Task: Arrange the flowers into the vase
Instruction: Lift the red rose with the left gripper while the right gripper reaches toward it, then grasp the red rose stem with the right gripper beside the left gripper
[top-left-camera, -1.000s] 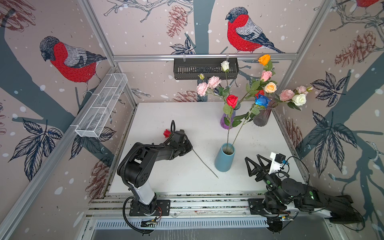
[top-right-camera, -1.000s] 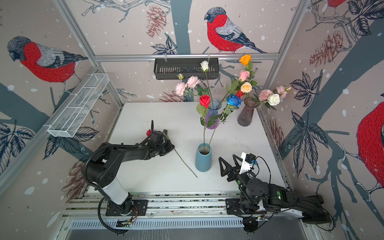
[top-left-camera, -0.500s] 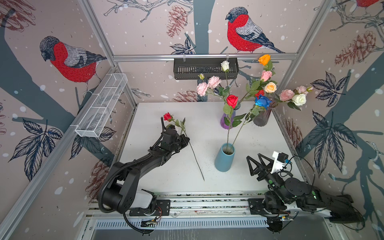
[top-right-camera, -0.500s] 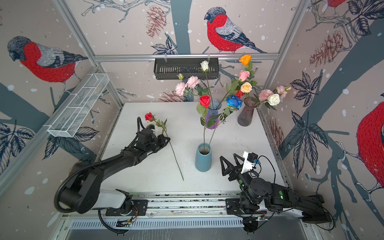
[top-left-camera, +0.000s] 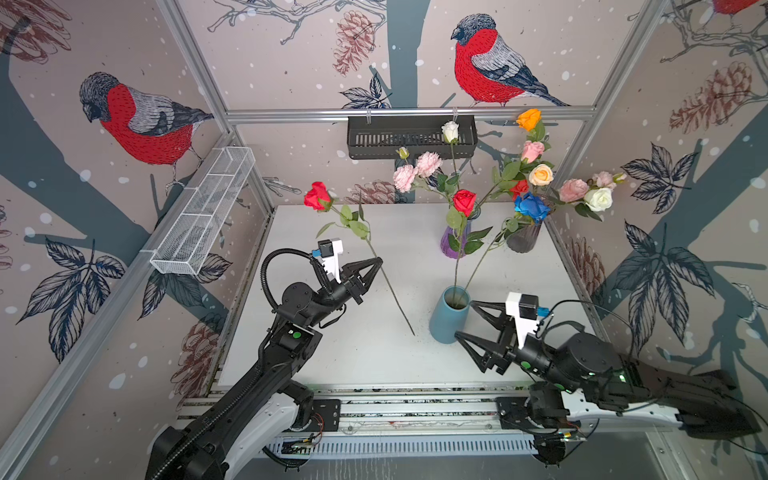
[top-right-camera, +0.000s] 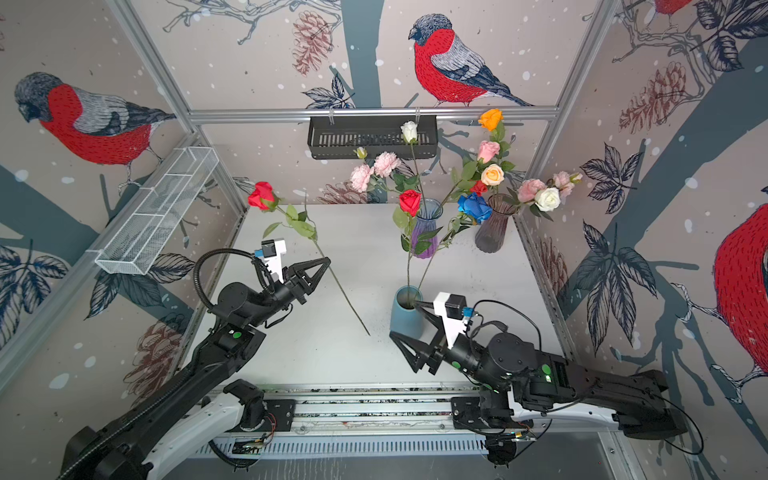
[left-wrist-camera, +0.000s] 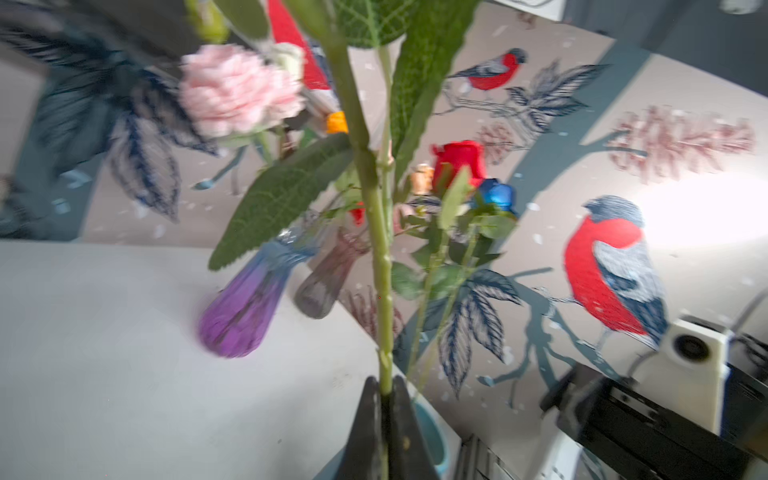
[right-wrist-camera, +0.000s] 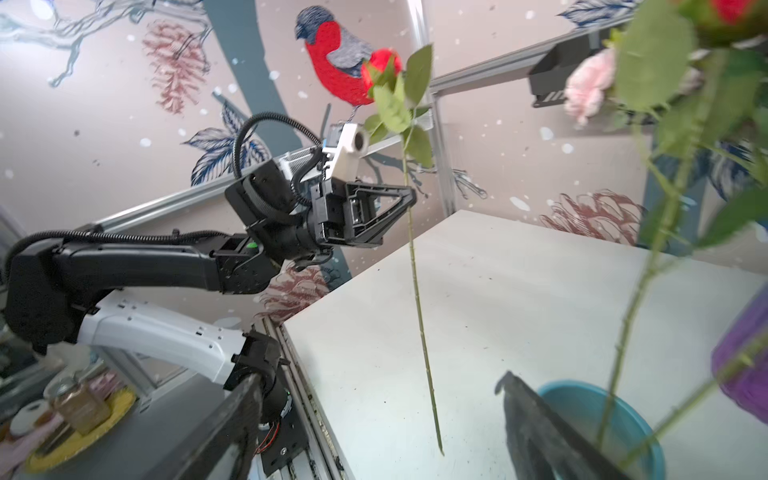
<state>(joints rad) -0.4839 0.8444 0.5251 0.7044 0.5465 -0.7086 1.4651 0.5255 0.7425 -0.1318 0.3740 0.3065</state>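
My left gripper (top-left-camera: 379, 261) (left-wrist-camera: 385, 386) is shut on the thin green stem of a red rose (top-left-camera: 318, 196) (right-wrist-camera: 380, 62). It holds the rose nearly upright above the white table (top-left-camera: 332, 361), head toward the back left. The stem's lower end (top-left-camera: 411, 332) hangs just left of the blue vase (top-left-camera: 446, 320) (right-wrist-camera: 598, 419). Two flower stems stand in that vase, one bearing a red rose (top-left-camera: 464, 201). My right gripper (top-left-camera: 464, 318) (right-wrist-camera: 376, 380) is open and empty, held high at the vase's near right side.
A purple vase (top-left-camera: 455, 241) and a grey glass vase (top-left-camera: 523, 239) at the back right hold several flowers. A white wire basket (top-left-camera: 203, 212) hangs on the left wall. A black basket (top-left-camera: 411, 137) hangs on the back rail.
The left arm has lifted the red rose off the table and swung it upright, with its stem end now near the blue vase. The right gripper has moved up and left, toward the vase.
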